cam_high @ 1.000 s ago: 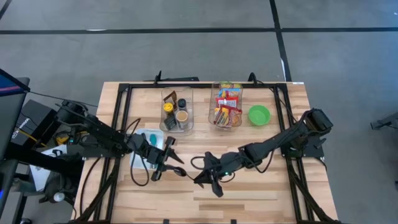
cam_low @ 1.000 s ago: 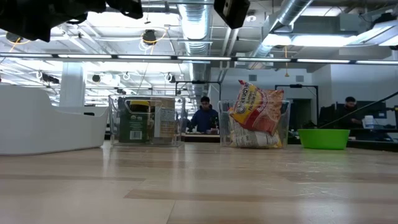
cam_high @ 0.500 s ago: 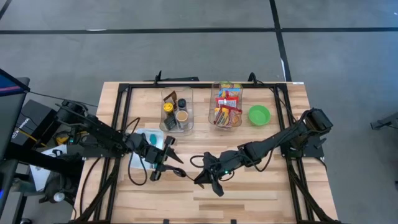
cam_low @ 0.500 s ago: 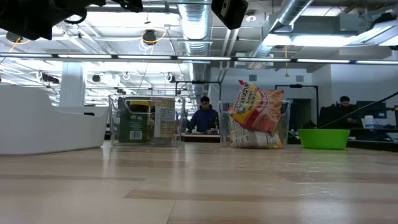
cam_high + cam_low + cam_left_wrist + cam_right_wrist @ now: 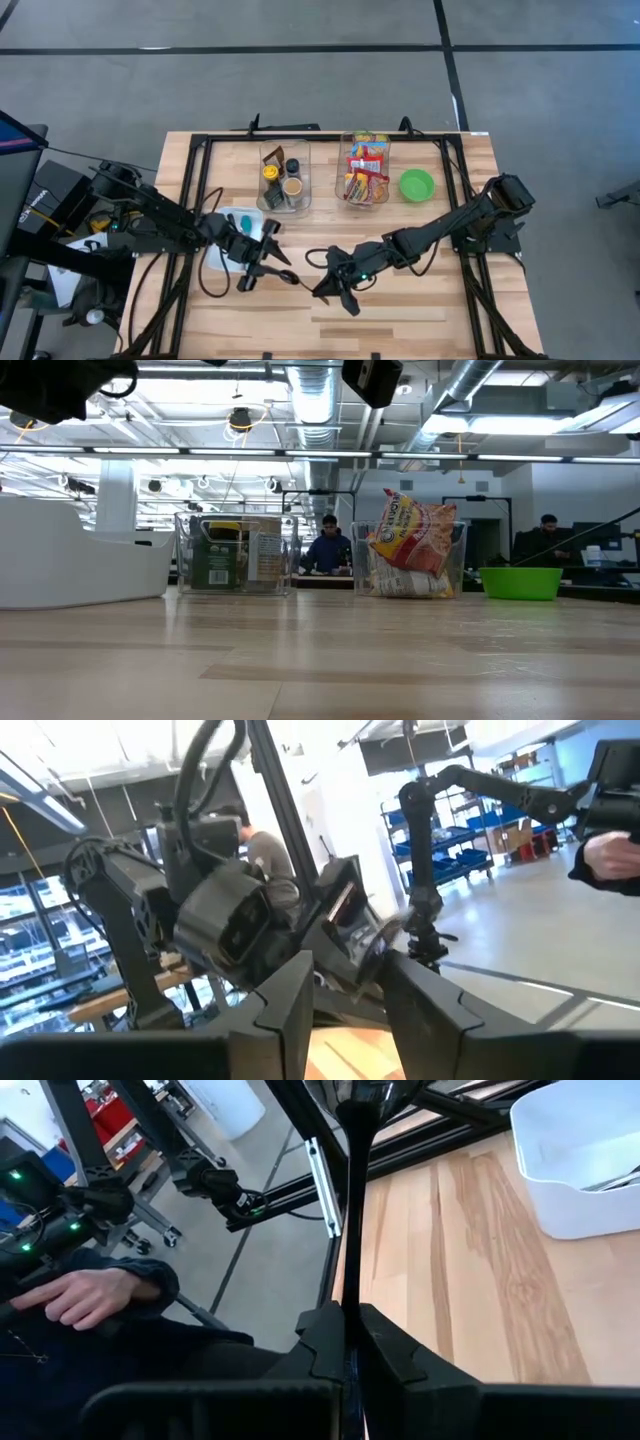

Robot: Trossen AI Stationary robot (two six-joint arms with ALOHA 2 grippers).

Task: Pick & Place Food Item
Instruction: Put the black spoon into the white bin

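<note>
Twice trying for print and getting little: finding red-and-yellow snack packets in the clear right bin, the biggest carrying white letters too small to read in the low view; finding a green-labelled jar in the clear left bin, its wording equally out of reach.

Seeing the green bowl just beside the right bin, toward the table's right edge, and the white tray near the left edge. Noting bare wood on the table along the whole near side, in front of both arms.

Placing the left gripper just beside the tray's inner side, above the boards, its fingers standing apart with the dark bowl of a spoon at their tips. Placing the right gripper near mid-table, facing the left one, fingers pressed together on a thin dark stem, the handle of that spoon.

Finding the packets well apart from both sets of fingers, at the far side of the table.

Seeing also a person in the room behind the bins, and a person's hand off the table's edge.
</note>
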